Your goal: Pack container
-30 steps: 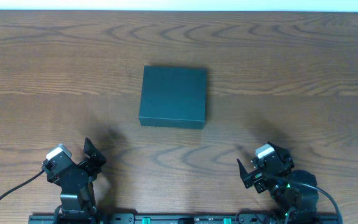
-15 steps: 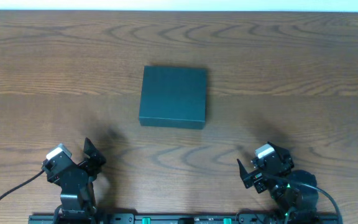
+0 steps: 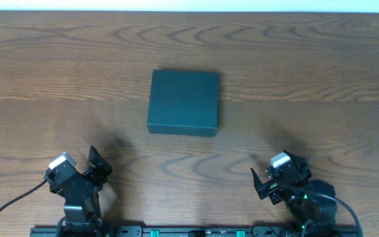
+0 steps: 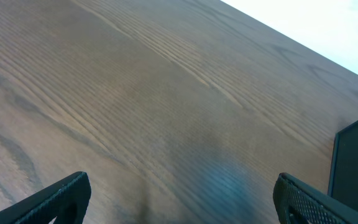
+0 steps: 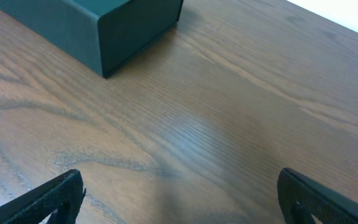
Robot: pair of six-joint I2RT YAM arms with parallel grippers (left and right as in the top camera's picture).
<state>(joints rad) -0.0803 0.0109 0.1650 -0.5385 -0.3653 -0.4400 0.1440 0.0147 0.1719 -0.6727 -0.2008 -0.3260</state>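
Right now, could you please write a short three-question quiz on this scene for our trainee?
1. True or false: the box lies open on the table.
2. What does the left gripper hold? A) the box B) nothing C) a packet
3. Fill in: the right gripper is ___ (open or shut).
Key: 1 false, the box is closed; 2 B; 3 open.
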